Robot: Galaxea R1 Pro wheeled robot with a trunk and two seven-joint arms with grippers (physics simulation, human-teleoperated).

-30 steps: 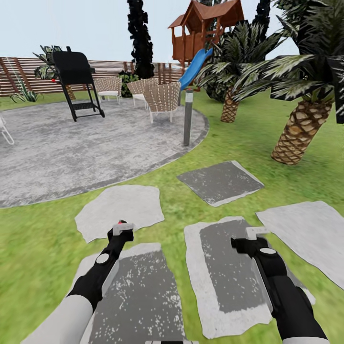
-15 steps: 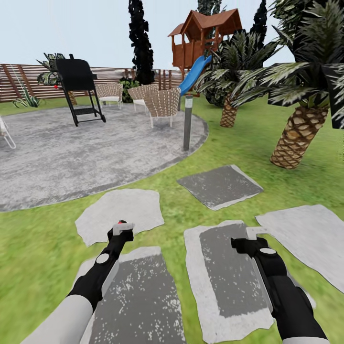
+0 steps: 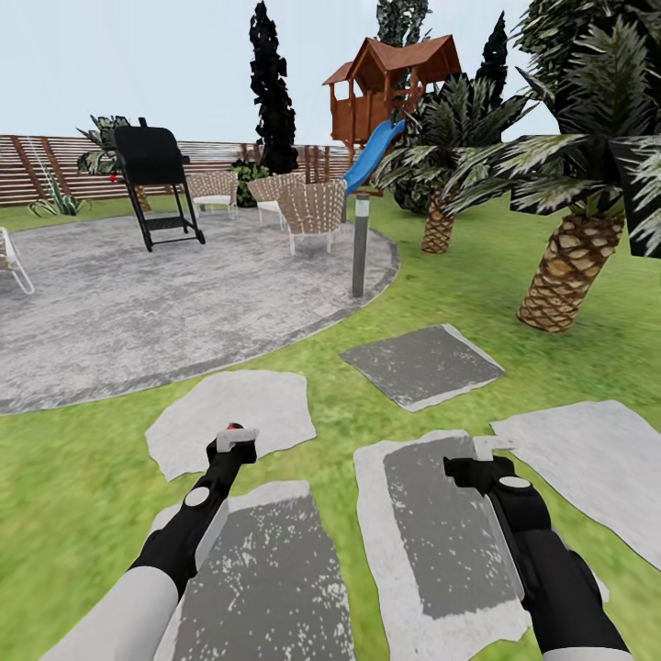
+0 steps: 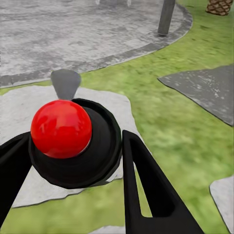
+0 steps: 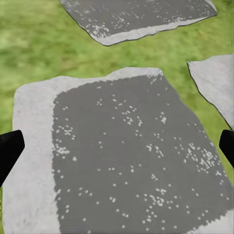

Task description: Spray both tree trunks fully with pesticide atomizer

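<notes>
Head view: stepping stones (image 3: 427, 365) cross grass (image 3: 73, 459) beside patio (image 3: 138, 294).

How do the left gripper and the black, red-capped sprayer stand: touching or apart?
Touching. In the left wrist view the fingers of the left gripper press both sides of the black, red-capped sprayer, no gap.

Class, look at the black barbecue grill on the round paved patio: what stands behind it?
Behind the black barbecue grill runs a brown slatted wooden fence, with a spiky green plant beside it. The grill's body hides the plant's lower part and a stretch of fence.
</notes>
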